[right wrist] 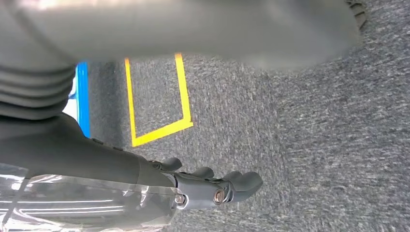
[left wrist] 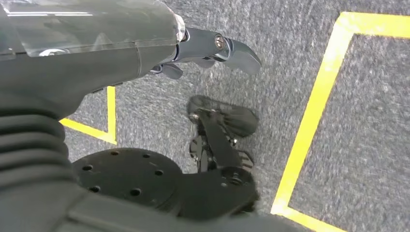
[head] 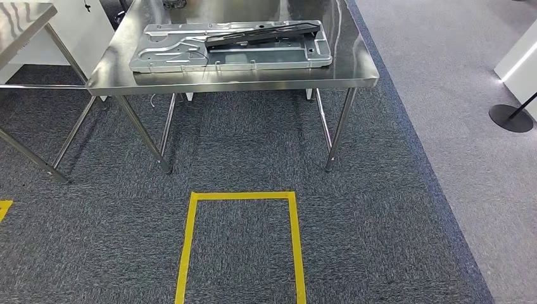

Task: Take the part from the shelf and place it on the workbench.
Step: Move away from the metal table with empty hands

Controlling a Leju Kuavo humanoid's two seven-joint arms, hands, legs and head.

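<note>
Hanging over carpet (right wrist: 314, 121), left hand (left wrist: 212, 48) and right hand (right wrist: 212, 188) held nothing, fingers loosely apart; part (head: 231, 45) lay near surface (head: 253, 81) edge.

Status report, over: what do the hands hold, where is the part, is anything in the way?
Left hand and right hand hold nothing, hanging over carpet. Part lies on the workbench. Nothing blocking the floor ahead.

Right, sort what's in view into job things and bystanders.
Job things:
- workbench
- black part, lying on the grey metal panel
- left hand, right hand, both holding nothing

Bystanders:
- yellow floor tape
- second steel table
- black stand base
</note>
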